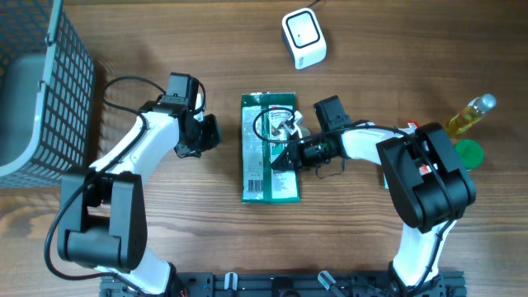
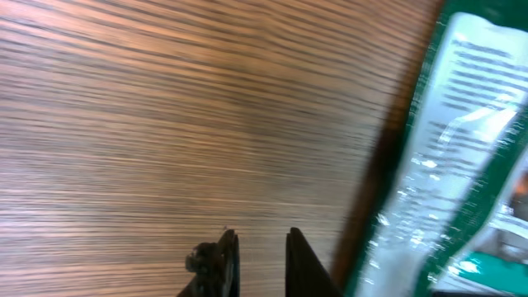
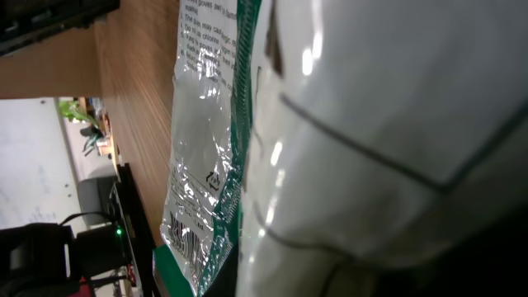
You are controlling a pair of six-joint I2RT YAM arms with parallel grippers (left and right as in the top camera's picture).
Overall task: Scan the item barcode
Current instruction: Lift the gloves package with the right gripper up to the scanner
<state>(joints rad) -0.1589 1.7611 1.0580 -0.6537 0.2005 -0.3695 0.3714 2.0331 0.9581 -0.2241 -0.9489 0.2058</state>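
The item is a green and white foil packet (image 1: 266, 169) lying flat in the middle of the table. Its barcode (image 3: 186, 235) is at the end nearest the robot base, facing up. My right gripper (image 1: 283, 154) reaches in from the right and is shut on the packet's right edge. In the right wrist view a glossy white surface fills the right side and hides the fingers. My left gripper (image 1: 208, 132) (image 2: 262, 252) hovers over bare wood just left of the packet (image 2: 462, 165). It is shut to a narrow slit and holds nothing. The white scanner (image 1: 304, 38) stands at the back.
A dark wire basket (image 1: 49, 82) fills the far left corner. A yellow bottle (image 1: 470, 115) and a green round lid (image 1: 469, 153) sit at the right edge. Bare wood lies between the packet and the scanner.
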